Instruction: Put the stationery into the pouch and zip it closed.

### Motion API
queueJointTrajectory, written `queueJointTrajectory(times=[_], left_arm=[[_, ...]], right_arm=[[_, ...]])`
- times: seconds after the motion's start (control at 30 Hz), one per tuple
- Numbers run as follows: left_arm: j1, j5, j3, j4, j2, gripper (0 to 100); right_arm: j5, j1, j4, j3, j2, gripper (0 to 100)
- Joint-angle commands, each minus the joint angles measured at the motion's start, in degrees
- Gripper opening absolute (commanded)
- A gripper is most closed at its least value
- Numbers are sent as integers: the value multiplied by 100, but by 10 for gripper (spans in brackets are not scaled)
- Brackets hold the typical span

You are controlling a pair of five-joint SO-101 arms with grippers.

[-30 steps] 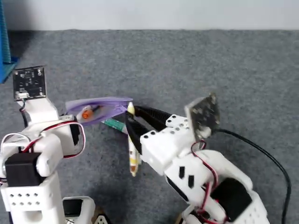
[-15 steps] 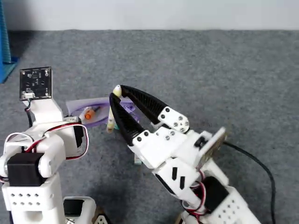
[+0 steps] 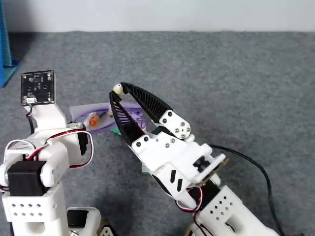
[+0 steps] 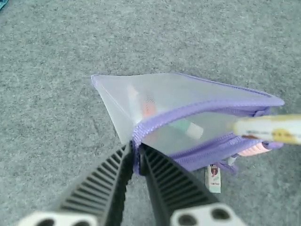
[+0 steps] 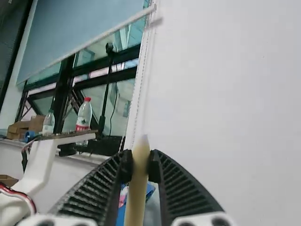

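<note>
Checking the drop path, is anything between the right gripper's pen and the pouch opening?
Nothing visible. The left gripper holds the pouch open, and the pen in the right gripper is by its mouth.

Fixed high up, looking down over the table (image 3: 256,73). On the left wrist, close, facing down at the pouch (image 4: 155,99), also seen centre left from above. On the right wrist, tilted up toward wall (image 5: 225,94) and window (image 5: 70,42)

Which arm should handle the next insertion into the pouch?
Right: the right gripper holds a cream pen at the pouch mouth, while the left gripper pinches the pouch's lip open.
</note>
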Motion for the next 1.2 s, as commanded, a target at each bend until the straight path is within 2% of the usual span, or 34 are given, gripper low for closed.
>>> queueJointTrajectory(times=[0.0, 0.27, 0.37, 0.43, 0.5, 0.63, 0.73, 0.83, 1.0, 1.17], left_arm=[[35, 9, -330, 0, -9, 14], [35, 9, -330, 0, -9, 14], [9, 9, -330, 0, -9, 14], [0, 9, -330, 0, -9, 14], [0, 9, -330, 0, -9, 14], [-44, 0, -382, 0, -18, 14], [-484, -9, -567, -9, -18, 14], [-818, -193, -752, 0, -9, 14], [-1178, -255, -778, 18, -9, 14], [-1354, -273, -769, 26, -9, 14]], right_arm=[[123, -48, -92, -53, 189, 8], [202, -4, 127, 448, 1200, 28], [563, 48, 1138, 475, 1473, 167], [396, 92, 1692, 378, 1473, 294], [185, 242, 2193, 149, 1323, 350], [-369, 567, 3846, -501, 813, 300], [-703, 822, 5516, -976, 541, 249], [-1108, 1174, 6642, -1248, 409, 232], [-1503, 1473, 7688, -1292, 418, 231], [-1873, 1455, 8022, -1292, 690, 230]])
